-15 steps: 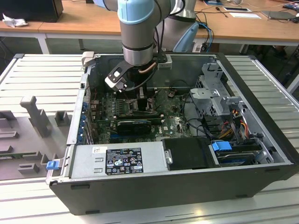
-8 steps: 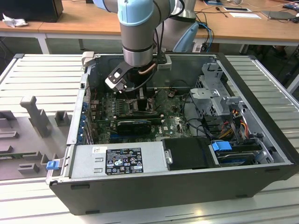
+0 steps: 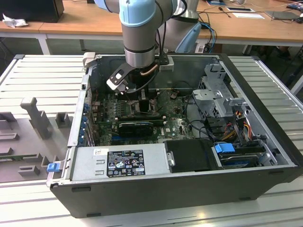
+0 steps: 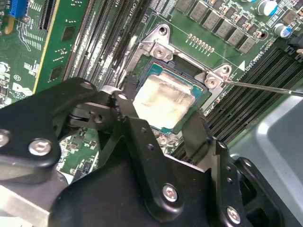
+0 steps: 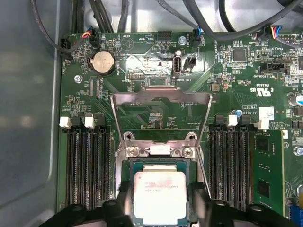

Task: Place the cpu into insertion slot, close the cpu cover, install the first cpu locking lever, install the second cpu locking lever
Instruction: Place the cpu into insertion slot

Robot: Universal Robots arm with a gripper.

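Currently the open black metal computer case lies flat on the ribbed grey tabletop, so the pale-blue arm can reach straight down to the glossy green motherboard. The thin silvery-grey metal cpu cover stands hinged back, clearing the square black-rimmed insertion slot. The small flat cpu, with a dull silvery top, sits in the slot, and the black fingers are open around its opposite edges.
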